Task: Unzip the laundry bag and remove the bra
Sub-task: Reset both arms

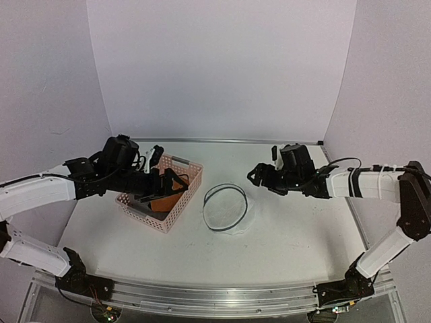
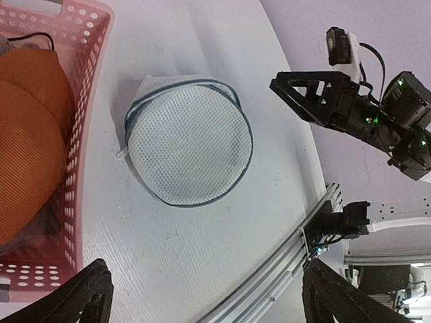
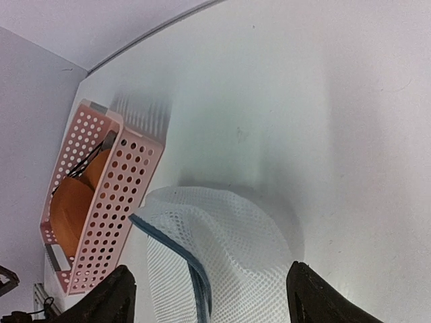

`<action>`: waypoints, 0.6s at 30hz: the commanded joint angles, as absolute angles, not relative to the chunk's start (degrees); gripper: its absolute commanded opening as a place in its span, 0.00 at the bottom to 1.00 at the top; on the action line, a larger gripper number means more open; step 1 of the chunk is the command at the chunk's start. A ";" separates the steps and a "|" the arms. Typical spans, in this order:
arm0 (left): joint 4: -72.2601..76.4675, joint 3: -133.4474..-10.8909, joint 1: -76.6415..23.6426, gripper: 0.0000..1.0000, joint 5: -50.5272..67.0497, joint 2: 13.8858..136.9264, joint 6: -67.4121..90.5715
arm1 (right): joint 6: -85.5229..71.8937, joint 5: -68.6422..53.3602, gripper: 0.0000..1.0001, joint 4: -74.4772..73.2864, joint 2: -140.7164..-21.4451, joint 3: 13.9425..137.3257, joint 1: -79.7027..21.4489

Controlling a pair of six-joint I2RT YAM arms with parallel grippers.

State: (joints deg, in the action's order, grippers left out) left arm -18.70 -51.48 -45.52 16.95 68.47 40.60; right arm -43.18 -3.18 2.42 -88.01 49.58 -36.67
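The laundry bag (image 1: 225,208) lies on the table right of the pink basket, a white mesh round with a dark hoop rim. It shows in the left wrist view (image 2: 188,141) and, rumpled, in the right wrist view (image 3: 229,256). The orange-tan bra (image 1: 161,202) lies inside the pink basket, also seen in the left wrist view (image 2: 27,134) and the right wrist view (image 3: 71,208). My left gripper (image 1: 172,185) hovers over the basket's right side, open and empty (image 2: 209,296). My right gripper (image 1: 257,176) hangs right of the bag, open and empty (image 3: 212,303).
The pink lattice basket (image 1: 192,182) stands left of centre, with its wall close to the bag (image 2: 77,134) (image 3: 114,202). White walls close the back and sides. A metal rail (image 1: 215,296) runs along the near table edge.
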 commanded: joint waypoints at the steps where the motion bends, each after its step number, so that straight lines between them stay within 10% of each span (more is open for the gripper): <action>1: -21.64 -57.30 -44.70 1.00 9.81 68.51 34.87 | -33.25 6.73 0.83 1.92 -83.50 49.22 -36.65; 18: -25.75 -66.21 -26.86 1.00 6.10 73.42 23.16 | -25.86 8.61 0.98 1.41 -70.24 40.49 -18.69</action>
